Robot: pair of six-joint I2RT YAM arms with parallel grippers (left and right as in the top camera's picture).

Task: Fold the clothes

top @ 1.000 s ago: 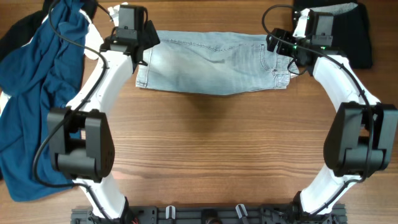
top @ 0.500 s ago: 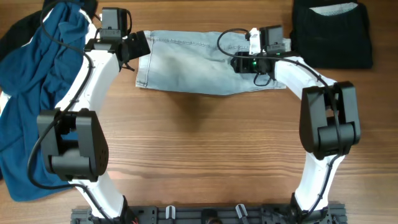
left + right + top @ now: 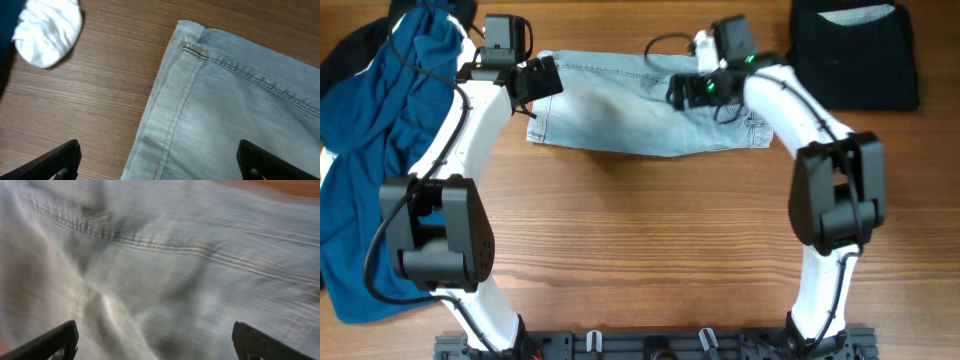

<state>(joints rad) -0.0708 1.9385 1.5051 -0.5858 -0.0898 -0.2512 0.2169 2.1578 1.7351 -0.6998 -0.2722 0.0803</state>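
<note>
The pale light-blue denim shorts (image 3: 630, 105) lie flat across the far middle of the table. My left gripper (image 3: 540, 78) is open over the shorts' left edge; in the left wrist view (image 3: 157, 155) the stitched hem (image 3: 170, 115) runs between its spread fingers (image 3: 60, 160). My right gripper (image 3: 683, 90) is open above the shorts' middle-right; in the right wrist view (image 3: 155, 335) blurred denim with a seam (image 3: 165, 250) fills the frame. Neither gripper holds anything.
A dark blue top (image 3: 380, 130) is heaped at the far left with a black piece (image 3: 345, 55) behind it. A folded black garment (image 3: 855, 55) lies at the back right. A white cloth (image 3: 47, 30) lies left of the shorts.
My right arm has swung left from the shorts' right end to over their middle. The shorts have shifted slightly left. My left gripper moved a little left earlier, then held.
</note>
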